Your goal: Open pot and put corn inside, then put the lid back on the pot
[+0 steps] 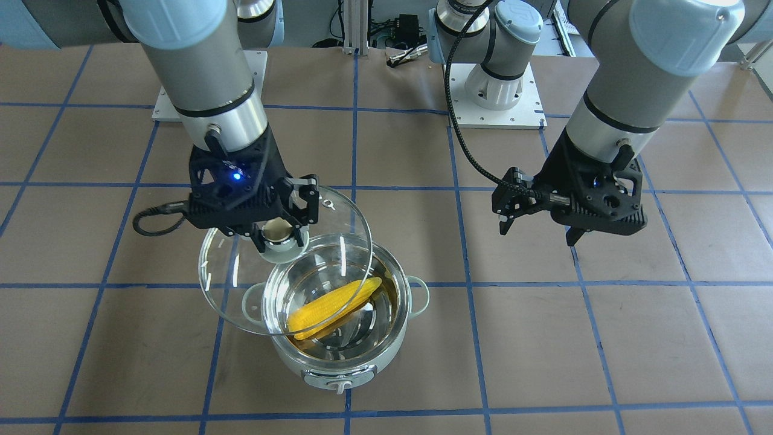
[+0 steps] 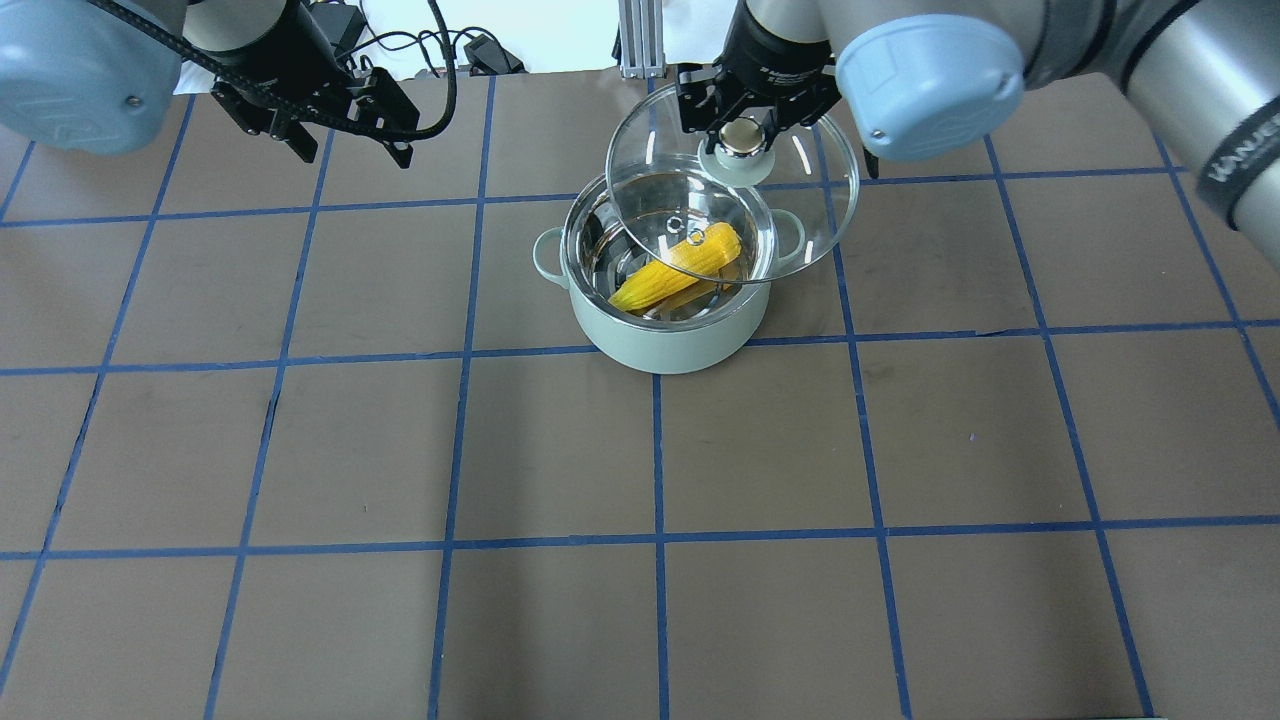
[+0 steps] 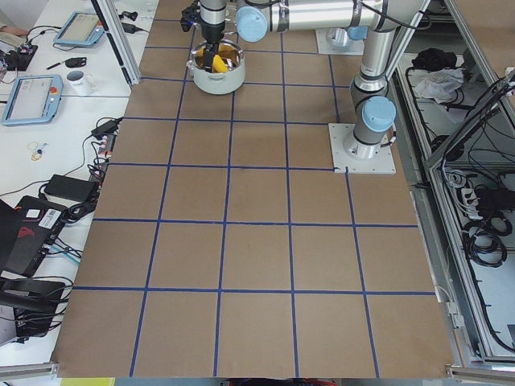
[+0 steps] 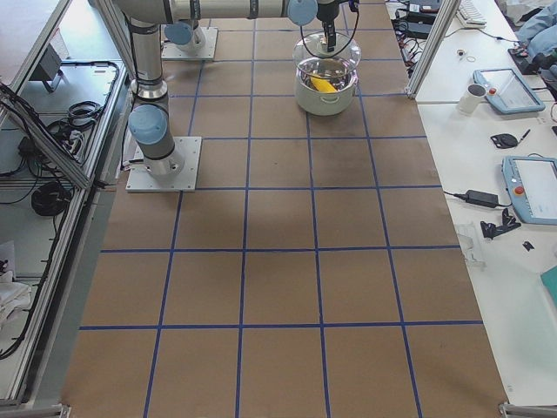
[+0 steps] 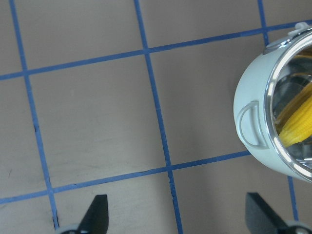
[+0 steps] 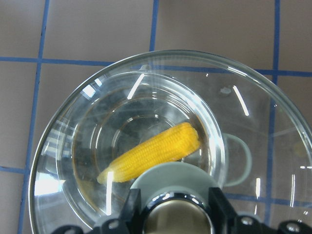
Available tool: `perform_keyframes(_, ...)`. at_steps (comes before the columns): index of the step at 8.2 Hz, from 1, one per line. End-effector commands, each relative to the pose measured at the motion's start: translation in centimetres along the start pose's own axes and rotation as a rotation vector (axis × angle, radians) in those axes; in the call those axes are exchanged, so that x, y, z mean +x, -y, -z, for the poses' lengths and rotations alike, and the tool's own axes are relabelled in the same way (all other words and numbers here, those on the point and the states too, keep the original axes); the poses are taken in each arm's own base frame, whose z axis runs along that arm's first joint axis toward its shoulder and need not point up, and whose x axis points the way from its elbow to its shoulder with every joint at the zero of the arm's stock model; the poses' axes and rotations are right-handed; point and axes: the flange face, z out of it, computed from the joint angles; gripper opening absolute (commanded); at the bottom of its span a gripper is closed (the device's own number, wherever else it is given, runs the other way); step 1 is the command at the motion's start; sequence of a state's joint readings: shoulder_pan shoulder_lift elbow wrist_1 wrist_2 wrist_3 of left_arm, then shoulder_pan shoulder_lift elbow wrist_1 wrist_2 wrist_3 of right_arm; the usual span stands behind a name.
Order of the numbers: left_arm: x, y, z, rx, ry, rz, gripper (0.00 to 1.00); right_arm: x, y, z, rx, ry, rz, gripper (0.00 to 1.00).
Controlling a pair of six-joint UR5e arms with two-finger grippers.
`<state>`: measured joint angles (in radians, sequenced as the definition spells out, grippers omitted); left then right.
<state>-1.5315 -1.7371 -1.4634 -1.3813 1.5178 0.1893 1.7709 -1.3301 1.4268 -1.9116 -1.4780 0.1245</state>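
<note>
The pale mint pot (image 1: 338, 364) stands open on the table, with the yellow corn (image 1: 335, 305) lying slantwise inside it. My right gripper (image 1: 279, 237) is shut on the knob (image 2: 738, 140) of the clear glass lid (image 1: 229, 290). It holds the lid tilted above the pot, offset to my right and only partly over the opening. In the right wrist view the corn (image 6: 156, 151) shows through the lid (image 6: 243, 97). My left gripper (image 1: 537, 235) is open and empty, away from the pot (image 5: 253, 122) on its other side.
The table is brown paper with a blue tape grid (image 2: 655, 450). The arm bases (image 1: 495, 90) stand behind the pot. Operator benches with tablets and cables (image 3: 32, 96) line the table's far side in the side views.
</note>
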Motion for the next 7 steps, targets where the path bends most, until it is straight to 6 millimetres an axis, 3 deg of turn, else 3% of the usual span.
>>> perform_keyframes(1,0.0,-2.1,2.2,-0.017,0.036,0.146,1.00,-2.9,1.6,-5.1,0.008,0.008,-0.015,0.12)
perform_keyframes(4,-0.1,-2.5,1.7,-0.028,0.038,0.138,1.00,-4.0,1.2,-9.2,-0.055,0.002,0.001,0.12)
perform_keyframes(7,-0.1,-2.7,1.4,-0.046,0.031,0.139,1.00,-4.4,0.7,-10.8,-0.076,-0.013,0.008,0.12)
